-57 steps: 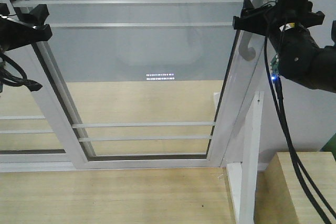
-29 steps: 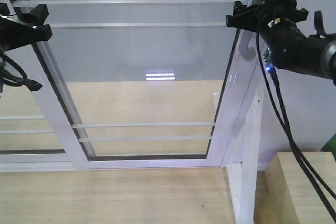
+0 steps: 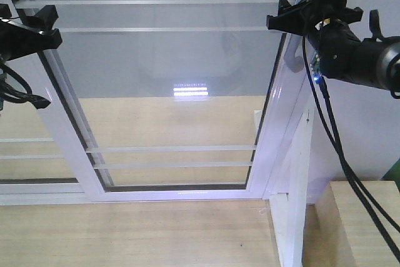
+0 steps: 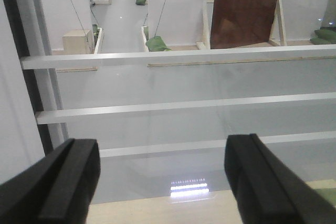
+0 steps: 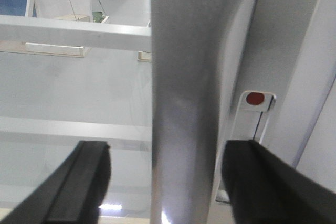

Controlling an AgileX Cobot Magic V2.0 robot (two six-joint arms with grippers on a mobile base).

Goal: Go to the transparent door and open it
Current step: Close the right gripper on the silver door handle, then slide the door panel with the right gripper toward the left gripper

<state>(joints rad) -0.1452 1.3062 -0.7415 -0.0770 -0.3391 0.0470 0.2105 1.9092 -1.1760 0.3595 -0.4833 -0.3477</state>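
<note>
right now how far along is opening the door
Done: the robot is at the door, right tool open around the handle. In hand: the grip, jaws not yet closed. To do: clamp the handle and slide the door, which looks shut. Left tool open, idle.

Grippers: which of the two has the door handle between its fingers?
The right gripper: its open fingers stand on either side of the pale-grey handle. The left gripper faces only the glass of the transparent door.
</note>
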